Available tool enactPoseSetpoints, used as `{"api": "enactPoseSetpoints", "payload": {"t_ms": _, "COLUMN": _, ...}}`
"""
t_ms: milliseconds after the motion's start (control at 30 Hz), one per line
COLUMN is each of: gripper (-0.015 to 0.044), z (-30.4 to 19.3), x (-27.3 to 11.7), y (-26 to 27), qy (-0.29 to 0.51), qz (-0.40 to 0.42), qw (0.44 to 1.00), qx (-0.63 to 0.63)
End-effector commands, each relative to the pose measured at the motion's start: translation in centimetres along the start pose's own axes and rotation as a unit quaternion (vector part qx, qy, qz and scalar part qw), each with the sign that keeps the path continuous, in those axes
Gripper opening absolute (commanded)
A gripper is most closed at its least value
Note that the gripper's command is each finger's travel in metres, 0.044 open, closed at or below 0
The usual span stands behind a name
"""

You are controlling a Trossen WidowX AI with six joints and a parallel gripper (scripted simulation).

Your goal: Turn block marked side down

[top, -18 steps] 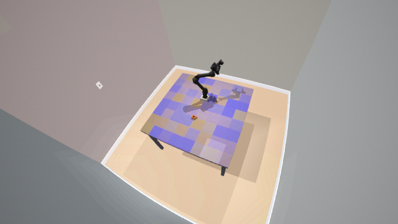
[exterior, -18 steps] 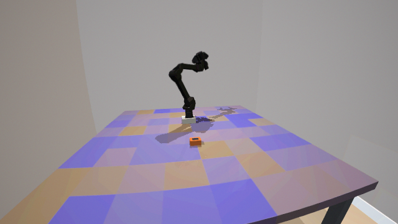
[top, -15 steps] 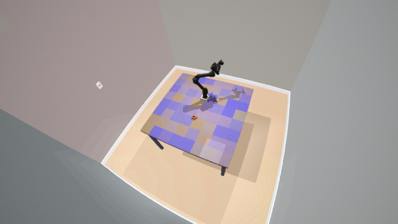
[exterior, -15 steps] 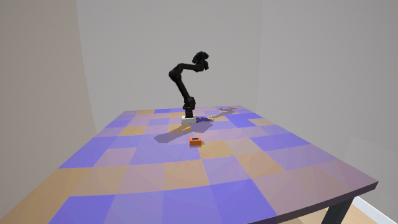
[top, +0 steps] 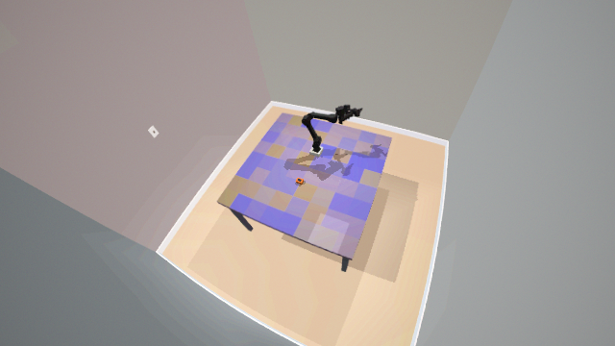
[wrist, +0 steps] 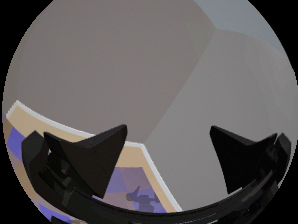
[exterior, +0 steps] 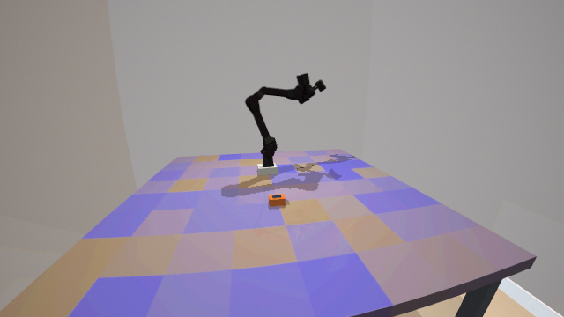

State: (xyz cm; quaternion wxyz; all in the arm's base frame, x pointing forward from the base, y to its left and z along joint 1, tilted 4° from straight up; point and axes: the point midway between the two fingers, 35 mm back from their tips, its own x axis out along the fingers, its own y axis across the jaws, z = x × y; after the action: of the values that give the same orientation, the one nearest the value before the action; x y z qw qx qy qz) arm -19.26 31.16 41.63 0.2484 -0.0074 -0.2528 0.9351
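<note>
The orange block (top: 300, 182) (exterior: 277, 202) rests flat on the patchwork table (top: 269, 222) (exterior: 260, 286), in front of the arm's base. A dark rectangular mark shows on its upper face, so the marked side faces up. My gripper (top: 359, 111) (exterior: 322, 85) (wrist: 170, 129) is open with nothing between its fingers. It is high above the table, to the right of the block and farther back in the exterior view, well apart from it. The wrist view shows walls, floor and part of the table, and the block is not in it.
The arm's white base (top: 315, 151) (exterior: 267, 170) stands on the table behind the block. The arm rises from it and bends out to the right. Its shadows fall across the table behind the block. Walls surround the table, and a pale socket plate (top: 153, 132) is on the left wall.
</note>
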Motion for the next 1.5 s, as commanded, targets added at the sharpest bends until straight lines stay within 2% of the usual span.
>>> {"api": "enactPoseSetpoints", "payload": {"t_ms": 0, "gripper": 0.0440, "z": -3.5, "x": -2.0, "y": -4.6, "qy": 0.067, "qz": -0.074, "qw": 0.994, "qx": 0.041}}
{"api": "enactPoseSetpoints", "payload": {"t_ms": 167, "gripper": 0.0440, "z": -8.9, "x": -6.1, "y": -9.7, "qy": 0.155, "qz": -0.167, "qw": 0.968, "qx": 0.105}}
{"api": "enactPoseSetpoints", "payload": {"t_ms": 333, "gripper": 0.0440, "z": -14.1, "x": -11.9, "y": -13.8, "qy": 0.234, "qz": -0.260, "qw": 0.921, "qx": 0.172}}
{"api": "enactPoseSetpoints", "payload": {"t_ms": 533, "gripper": 0.0440, "z": -19.3, "x": -20.6, "y": -16.7, "qy": 0.315, "qz": -0.365, "qw": 0.841, "qx": 0.247}}
{"api": "enactPoseSetpoints", "payload": {"t_ms": 733, "gripper": 0.0440, "z": -23.2, "x": -30.6, "y": -17.3, "qy": 0.375, "qz": -0.462, "qw": 0.738, "qx": 0.318}}
{"api": "enactPoseSetpoints", "payload": {"t_ms": 933, "gripper": 0.0440, "z": -25.1, "x": -37.8, "y": -16.6, "qy": 0.397, "qz": -0.529, "qw": 0.655, "qx": 0.365}}
{"api": "enactPoseSetpoints", "payload": {"t_ms": 1067, "gripper": 0.0440, "z": -26.3, "x": -43.5, "y": -14.9, "qy": 0.414, "qz": -0.571, "qw": 0.581, "qx": 0.408}}
{"api": "enactPoseSetpoints", "payload": {"t_ms": 1367, "gripper": 0.0440, "z": -27.3, "x": -55.4, "y": -7.9, "qy": 0.427, "qz": -0.636, "qw": 0.398, "qx": 0.505}}
{"api": "enactPoseSetpoints", "payload": {"t_ms": 1467, "gripper": 0.0440, "z": -27.2, "x": -59.1, "y": -4.4, "qy": 0.428, "qz": -0.650, "qw": 0.317, "qx": 0.542}}
